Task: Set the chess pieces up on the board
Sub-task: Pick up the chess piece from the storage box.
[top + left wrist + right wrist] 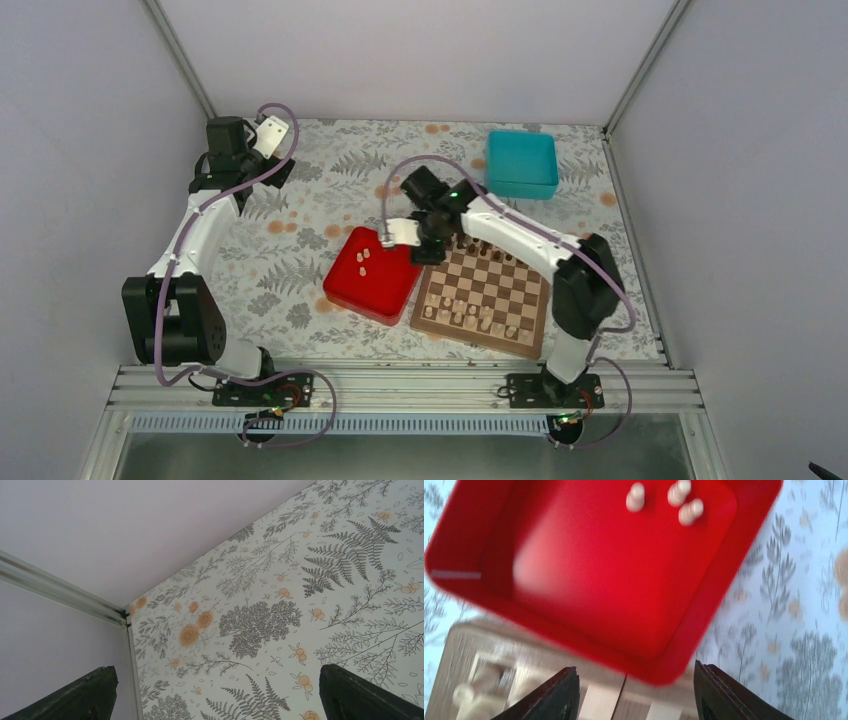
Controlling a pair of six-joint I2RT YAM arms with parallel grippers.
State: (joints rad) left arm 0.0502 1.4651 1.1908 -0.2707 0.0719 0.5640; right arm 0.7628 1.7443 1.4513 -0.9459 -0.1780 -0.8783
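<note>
Chess pieces [364,258]: three lying in red tray [385,295], others ranked on board [500,288]. Left gripper [220,692] spread wide, empty, parked at far-left corner, likely keeping clear. Right gripper [634,685] over tray-board seam, jaws apart, nothing between, seemingly lined up for next pick. Bare cloth [285,255] left of tray gives room

No readable text, none on the board [490,292], none on the red tray [385,290]
</note>
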